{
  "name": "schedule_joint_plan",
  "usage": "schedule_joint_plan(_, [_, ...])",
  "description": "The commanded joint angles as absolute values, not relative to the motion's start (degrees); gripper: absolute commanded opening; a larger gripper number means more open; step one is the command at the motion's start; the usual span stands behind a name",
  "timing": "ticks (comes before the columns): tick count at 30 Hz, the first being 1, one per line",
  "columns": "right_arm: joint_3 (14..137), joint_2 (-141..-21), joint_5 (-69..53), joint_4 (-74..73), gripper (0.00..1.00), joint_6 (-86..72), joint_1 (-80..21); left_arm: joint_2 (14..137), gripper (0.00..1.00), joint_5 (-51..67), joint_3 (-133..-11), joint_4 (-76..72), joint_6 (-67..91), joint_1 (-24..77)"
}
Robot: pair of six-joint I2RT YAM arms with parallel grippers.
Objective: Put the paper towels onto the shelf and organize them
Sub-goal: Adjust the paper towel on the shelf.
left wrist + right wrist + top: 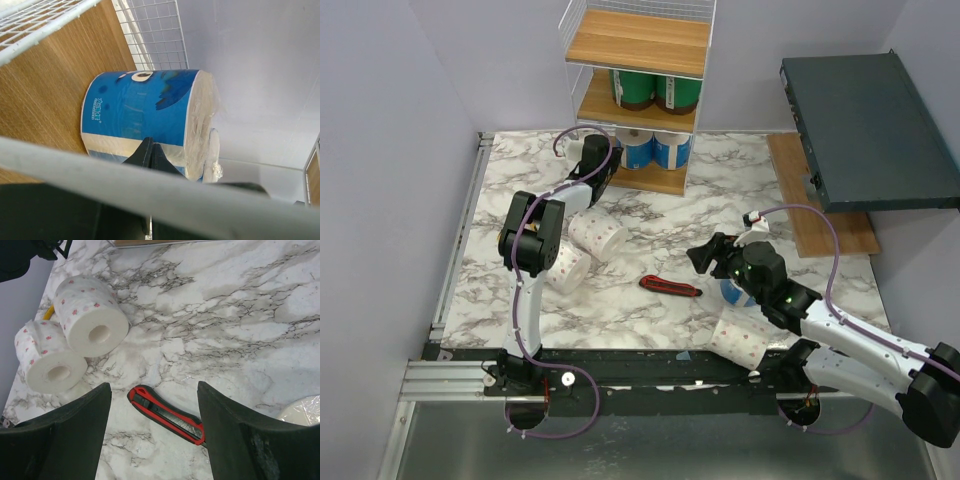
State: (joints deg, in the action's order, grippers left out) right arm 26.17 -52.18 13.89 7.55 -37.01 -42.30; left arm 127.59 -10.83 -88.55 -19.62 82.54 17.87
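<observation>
The shelf [638, 42] stands at the back, with two green-wrapped paper towels [655, 88] on its middle tier and two blue-wrapped ones [655, 150] on the bottom tier. My left gripper [610, 152] reaches into the bottom tier. Its fingers [151, 151] are shut, with their tips against a blue roll [145, 112] standing on the wood. Two white dotted rolls [595, 232] [565, 268] lie beside the left arm. My right gripper [712, 252] hangs open above the table with nothing between its fingers [85, 415]. A blue roll [732, 292] and a dotted roll [745, 338] lie under the right arm.
A red-and-black utility knife [167, 414] lies on the marble below the right gripper's jaws. A dark slab [865, 130] overhangs a wooden board [820, 215] at the right. A shelf wire [150, 187] crosses the left wrist view.
</observation>
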Motion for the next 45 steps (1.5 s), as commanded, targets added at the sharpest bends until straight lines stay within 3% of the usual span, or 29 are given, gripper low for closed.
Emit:
schedule_joint_plan(1, [27.3,-52.7,15.3,7.0,0.73,-36.2,-42.5,129.4,0.0,-4.7,-89.6,-19.8,82.6,20.4])
schedule_joint_plan(17, [27.5,-51.1,15.6,6.2,0.73,-36.3,-42.5,123.1,0.0,-4.4,-85.0,-22.6,80.7,20.5])
schedule_joint_plan(30, [28.1,-49.6,16.1,5.9,0.73,-36.6,-42.5,102.2,0.0,-3.0,-64.1,-29.3,77.8,20.6])
schedule_joint_plan(36, [29.3,-49.5,15.0,4.2,0.73,-37.1,-42.5,86.5,0.05,-5.1,-51.0,-24.6,71.2,22.7])
schedule_joint_plan(45, [31.0,-48.6,19.2,0.2,0.76,-39.3,-42.4,62.0,0.25,-15.1,-39.5,-6.2,55.7,28.2])
